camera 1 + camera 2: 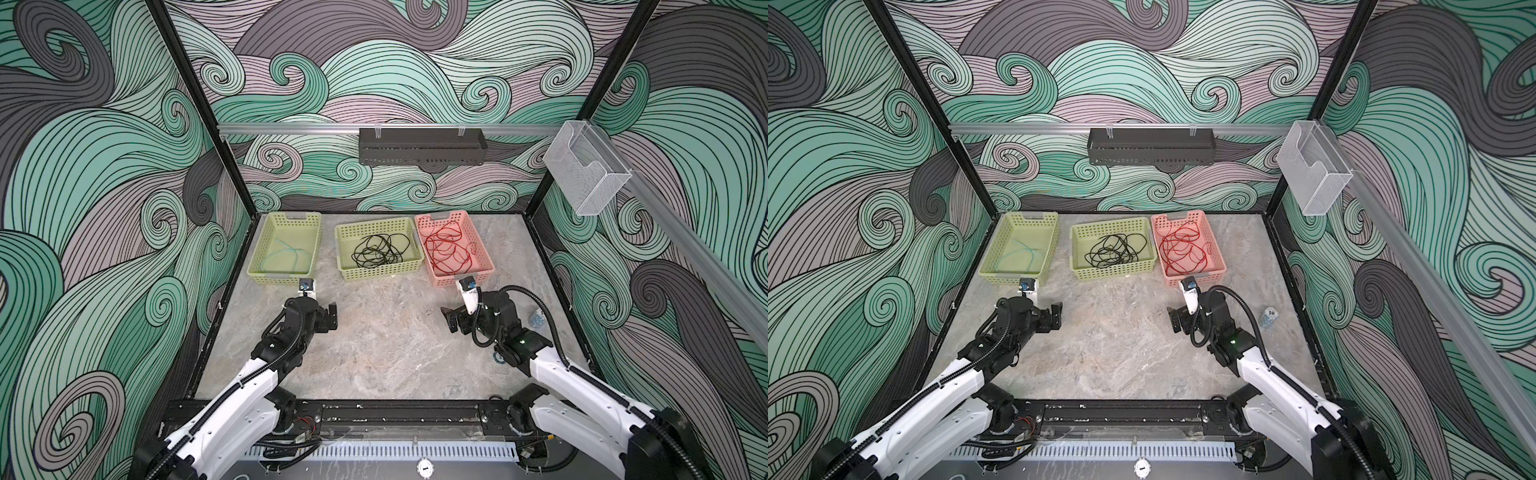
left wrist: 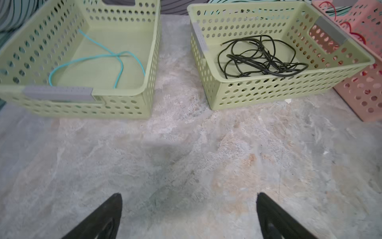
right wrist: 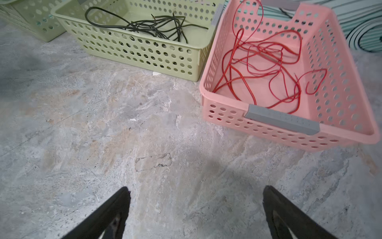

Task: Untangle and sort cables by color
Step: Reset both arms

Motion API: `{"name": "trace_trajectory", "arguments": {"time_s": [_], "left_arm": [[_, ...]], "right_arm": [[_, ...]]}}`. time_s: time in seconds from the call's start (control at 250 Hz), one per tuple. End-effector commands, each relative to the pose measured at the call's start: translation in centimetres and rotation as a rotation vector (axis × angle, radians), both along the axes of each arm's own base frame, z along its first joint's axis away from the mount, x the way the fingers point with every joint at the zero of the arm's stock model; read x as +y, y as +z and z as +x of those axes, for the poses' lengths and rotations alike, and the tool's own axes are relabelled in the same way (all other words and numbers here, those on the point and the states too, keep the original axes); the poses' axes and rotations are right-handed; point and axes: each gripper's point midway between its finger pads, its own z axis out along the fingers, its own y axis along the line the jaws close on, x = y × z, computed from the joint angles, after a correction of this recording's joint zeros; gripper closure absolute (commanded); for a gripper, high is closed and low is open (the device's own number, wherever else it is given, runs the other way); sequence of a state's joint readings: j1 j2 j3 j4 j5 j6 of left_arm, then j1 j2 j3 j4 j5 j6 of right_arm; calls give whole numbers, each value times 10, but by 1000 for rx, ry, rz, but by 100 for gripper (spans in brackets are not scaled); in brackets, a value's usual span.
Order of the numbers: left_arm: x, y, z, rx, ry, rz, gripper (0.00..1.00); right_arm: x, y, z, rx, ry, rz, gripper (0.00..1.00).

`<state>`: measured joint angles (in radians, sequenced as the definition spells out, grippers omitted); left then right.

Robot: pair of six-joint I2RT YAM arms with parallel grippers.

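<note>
The teal cable (image 2: 115,54) lies in the left green basket (image 2: 151,62), the black cables (image 2: 262,60) in the middle green basket (image 2: 268,91), the red cables (image 3: 262,68) in the pink basket (image 3: 227,122). My left claw (image 2: 189,194) and right claw (image 3: 196,187) both gape wide, holding nothing, above the desk (image 2: 186,155)

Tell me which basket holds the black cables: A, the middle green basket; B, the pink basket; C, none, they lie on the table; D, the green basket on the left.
A: in both top views the black cables lie coiled inside the middle green basket.
</note>
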<state>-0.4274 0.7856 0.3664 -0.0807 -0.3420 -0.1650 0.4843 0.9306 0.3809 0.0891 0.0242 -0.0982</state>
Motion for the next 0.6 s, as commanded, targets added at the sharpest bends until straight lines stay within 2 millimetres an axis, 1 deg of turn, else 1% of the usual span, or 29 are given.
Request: {"name": "trace_trajectory", "arguments": {"time_s": [0.0, 0.076, 0.12, 0.188, 0.212, 0.256, 0.324, 0.372, 0.456, 0.46, 0.468, 0.492, 0.555, 0.595], "left_arm": [[17, 45, 33, -214, 41, 229, 1], [33, 31, 46, -229, 107, 271, 1], [40, 21, 54, -235, 121, 237, 1], [52, 0, 68, -197, 128, 163, 1], [56, 1, 74, -209, 130, 161, 1], [56, -2, 82, -194, 117, 167, 1], [65, -3, 93, -186, 126, 133, 1], [78, -5, 97, -192, 173, 57, 1], [100, -19, 103, -192, 223, -35, 1], [100, -19, 103, -195, 223, -37, 1], [101, -25, 104, -180, 226, -41, 1], [100, -33, 108, -161, 214, -48, 1], [86, -36, 124, -133, 106, -40, 1], [89, -39, 123, -58, 132, -59, 1]], "right_arm": [[3, 36, 20, -182, 20, -43, 1], [-5, 36, 27, -203, -29, -74, 1], [-12, 37, 32, -221, -64, -90, 1], [-26, 36, 40, -247, -125, -113, 1], [-32, 35, 43, -253, -147, -121, 1], [-44, 31, 48, -257, -183, -137, 1], [-63, 26, 56, -264, -251, -149, 1], [-79, 27, 62, -275, -309, -146, 1], [-105, 27, 71, -284, -379, -136, 1], [-105, 27, 71, -283, -380, -134, 1], [-107, 27, 72, -282, -384, -132, 1], [-112, 25, 74, -277, -398, -113, 1], [-124, 22, 78, -264, -426, -28, 1], [-131, 19, 82, -268, -445, 25, 1]]}}
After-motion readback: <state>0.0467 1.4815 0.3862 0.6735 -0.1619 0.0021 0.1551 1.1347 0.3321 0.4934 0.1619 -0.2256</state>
